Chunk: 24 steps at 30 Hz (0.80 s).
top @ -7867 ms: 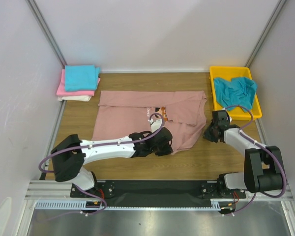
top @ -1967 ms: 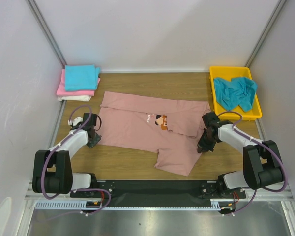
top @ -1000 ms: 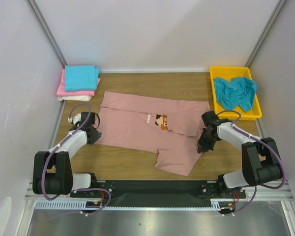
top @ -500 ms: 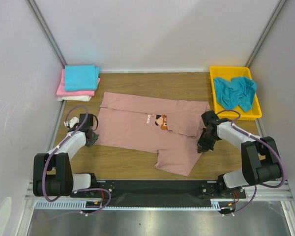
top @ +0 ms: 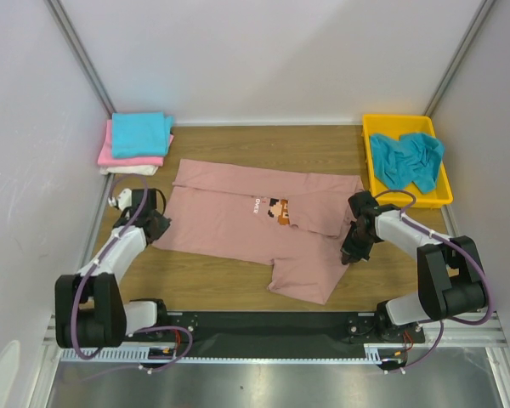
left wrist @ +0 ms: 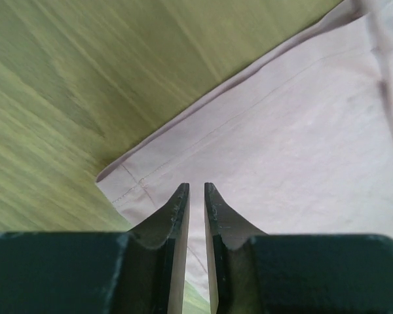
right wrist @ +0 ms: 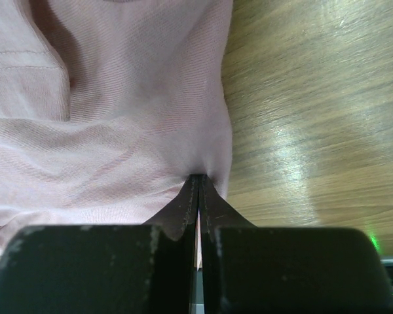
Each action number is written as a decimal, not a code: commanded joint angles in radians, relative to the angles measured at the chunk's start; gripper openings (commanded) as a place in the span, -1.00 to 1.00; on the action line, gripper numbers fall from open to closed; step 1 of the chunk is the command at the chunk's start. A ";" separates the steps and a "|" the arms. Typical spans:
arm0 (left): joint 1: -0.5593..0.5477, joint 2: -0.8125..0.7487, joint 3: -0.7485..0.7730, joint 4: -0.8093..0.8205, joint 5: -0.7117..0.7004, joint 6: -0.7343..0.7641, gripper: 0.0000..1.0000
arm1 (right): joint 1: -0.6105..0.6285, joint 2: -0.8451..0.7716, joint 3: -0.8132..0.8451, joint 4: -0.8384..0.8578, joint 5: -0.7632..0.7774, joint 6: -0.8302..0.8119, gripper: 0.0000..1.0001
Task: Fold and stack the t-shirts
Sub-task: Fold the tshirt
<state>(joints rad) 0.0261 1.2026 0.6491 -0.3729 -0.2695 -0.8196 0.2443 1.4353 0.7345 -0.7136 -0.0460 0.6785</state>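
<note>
Left pincer narrowly parted, tips poised over the near left corner of the pink shirt; nothing seen caught between them. Right pincer closed on the shirt's right edge, cloth bunched at its tips. Shirt lies spread on the surface, long axis left to right, spanning both pincers. Judgement: left arm is nearer the free corner.
</note>
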 commanded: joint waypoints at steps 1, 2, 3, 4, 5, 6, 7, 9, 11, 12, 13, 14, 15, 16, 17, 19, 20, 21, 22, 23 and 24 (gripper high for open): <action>0.009 0.055 -0.049 0.077 0.033 -0.004 -0.61 | -0.013 0.027 -0.014 0.011 0.101 -0.022 -1.00; 0.009 0.066 -0.054 0.077 0.032 -0.007 -0.62 | -0.013 0.027 -0.014 0.008 0.104 -0.022 -1.00; 0.009 0.083 -0.065 0.075 0.030 -0.009 -0.63 | -0.013 0.025 -0.012 0.005 0.106 -0.022 -1.00; 0.011 0.087 -0.069 0.066 0.029 -0.012 -0.63 | -0.013 0.025 -0.014 0.003 0.107 -0.022 -1.00; 0.011 0.089 -0.074 0.059 0.026 -0.016 -0.63 | -0.013 0.022 -0.015 0.002 0.112 -0.020 -1.00; 0.011 0.087 -0.088 0.054 0.015 -0.019 -0.64 | -0.013 0.017 -0.017 0.000 0.112 -0.020 -1.00; 0.011 0.086 -0.094 0.037 0.004 -0.024 -0.63 | -0.013 0.016 -0.018 -0.003 0.115 -0.020 -1.00; 0.012 0.080 -0.104 0.016 -0.019 -0.032 -0.64 | -0.016 0.013 -0.023 -0.003 0.117 -0.019 -1.00; 0.014 0.069 -0.114 -0.026 -0.059 -0.039 -0.64 | -0.017 0.013 -0.024 -0.003 0.118 -0.019 -1.00; 0.017 0.066 -0.117 -0.053 -0.071 -0.050 -0.64 | -0.019 0.013 -0.026 -0.003 0.120 -0.020 -1.00; 0.020 0.057 -0.118 -0.066 -0.086 -0.058 -0.64 | -0.019 0.014 -0.026 -0.003 0.121 -0.022 -1.00; 0.021 0.054 -0.121 -0.075 -0.092 -0.064 -0.64 | -0.025 0.016 -0.026 -0.003 0.121 -0.026 -1.00; 0.027 0.049 -0.121 -0.104 -0.100 -0.078 -0.64 | -0.028 0.017 -0.024 -0.003 0.123 -0.028 -1.00; 0.029 0.045 -0.123 -0.119 -0.120 -0.082 -0.64 | -0.031 0.020 -0.021 -0.003 0.126 -0.031 -1.00; 0.032 0.037 -0.123 -0.132 -0.126 -0.084 -0.64 | -0.033 0.020 -0.020 -0.006 0.127 -0.034 -1.00; 0.038 0.026 -0.127 -0.143 -0.123 -0.084 -0.64 | -0.039 0.020 -0.017 -0.007 0.130 -0.043 -1.00; 0.038 0.012 -0.132 -0.138 -0.110 -0.082 -0.64 | -0.043 0.020 -0.018 -0.006 0.133 -0.045 -1.00; 0.040 0.009 -0.135 -0.136 -0.105 -0.081 -0.64 | -0.046 0.020 -0.018 -0.006 0.135 -0.051 -1.00; 0.038 0.006 -0.134 -0.139 -0.105 -0.081 -0.64 | -0.051 0.023 -0.017 -0.004 0.135 -0.056 -1.00; 0.037 -0.001 -0.134 -0.147 -0.106 -0.081 -0.65 | -0.054 0.028 -0.011 -0.004 0.139 -0.062 -1.00; 0.038 -0.006 -0.128 -0.156 -0.106 -0.076 -0.65 | -0.056 0.033 -0.009 -0.006 0.141 -0.063 -1.00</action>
<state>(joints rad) 0.0471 1.2182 0.5358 -0.4522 -0.3332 -0.8909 0.2100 1.4353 0.7353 -0.7136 -0.0422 0.6586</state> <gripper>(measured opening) 0.176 0.009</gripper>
